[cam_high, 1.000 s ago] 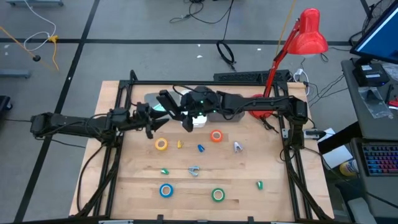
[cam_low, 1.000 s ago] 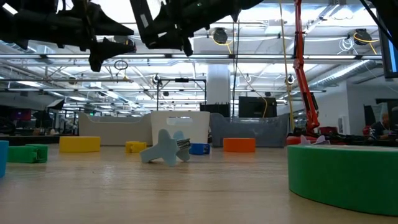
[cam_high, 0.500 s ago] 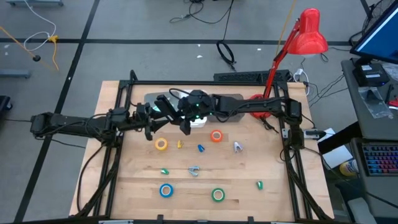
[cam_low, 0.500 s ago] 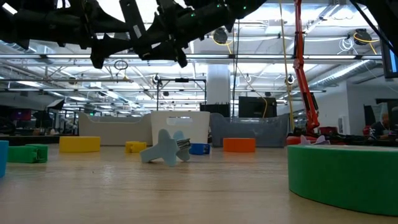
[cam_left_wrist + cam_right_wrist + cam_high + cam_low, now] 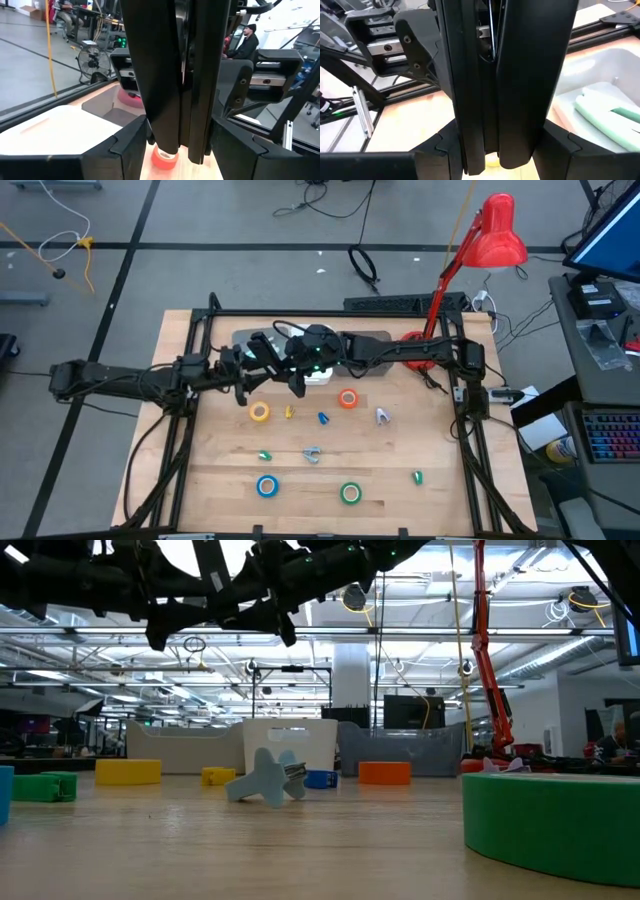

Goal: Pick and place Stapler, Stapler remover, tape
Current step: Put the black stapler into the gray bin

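Observation:
The four tape rolls lie flat on the wooden table: yellow point(image 5: 259, 412), orange point(image 5: 347, 399), blue point(image 5: 266, 486) and green point(image 5: 350, 494). Two small grey clawed staple removers point(image 5: 312, 453) point(image 5: 382, 416) rest between them. A black stapler shows between the grippers. Both grippers hang high over the table's far middle, nose to nose. My left gripper point(image 5: 246, 377) point(image 5: 182, 155) is part open, with the orange roll point(image 5: 164, 161) far below it. My right gripper point(image 5: 272, 365) point(image 5: 492, 167) is part open. The stapler shows between its fingers.
A grey tray point(image 5: 370, 340) lies along the far edge and holds a pale green thing point(image 5: 610, 115). A white box point(image 5: 318, 375) stands in front of it. Small yellow, blue and green clips are scattered among the rolls. A red lamp point(image 5: 495, 240) stands at the far right corner.
My right gripper has moved a short way toward the table's left edge, closer to my left gripper, and then held still. Nothing on the table has moved.

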`<state>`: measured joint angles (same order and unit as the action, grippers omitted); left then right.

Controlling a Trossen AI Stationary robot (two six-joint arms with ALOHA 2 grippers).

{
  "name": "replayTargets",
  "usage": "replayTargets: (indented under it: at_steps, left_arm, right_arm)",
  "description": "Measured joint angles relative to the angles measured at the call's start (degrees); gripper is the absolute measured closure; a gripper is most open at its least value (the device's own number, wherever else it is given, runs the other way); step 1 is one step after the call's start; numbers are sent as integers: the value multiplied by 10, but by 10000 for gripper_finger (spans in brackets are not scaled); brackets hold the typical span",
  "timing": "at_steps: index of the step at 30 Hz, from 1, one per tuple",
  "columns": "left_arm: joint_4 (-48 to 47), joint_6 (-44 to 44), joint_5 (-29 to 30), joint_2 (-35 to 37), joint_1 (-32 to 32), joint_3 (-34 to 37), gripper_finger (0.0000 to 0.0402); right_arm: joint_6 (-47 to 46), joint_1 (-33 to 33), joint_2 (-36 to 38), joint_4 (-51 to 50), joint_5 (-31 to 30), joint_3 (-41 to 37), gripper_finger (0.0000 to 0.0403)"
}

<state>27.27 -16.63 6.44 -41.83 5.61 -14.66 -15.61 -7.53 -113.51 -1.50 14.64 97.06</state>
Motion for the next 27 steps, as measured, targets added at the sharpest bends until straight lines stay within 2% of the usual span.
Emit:
replayTargets:
  at_steps: [14, 27]
  left_arm:
    - [78, -4, -3, -67, 0, 0, 194]
    - [105, -12, 8, -75, 0, 1, 194]
  right_arm:
    - [4, 1, 1, -8, 47, -1, 237]
    - [11, 0, 2, -19, 64, 0, 237]
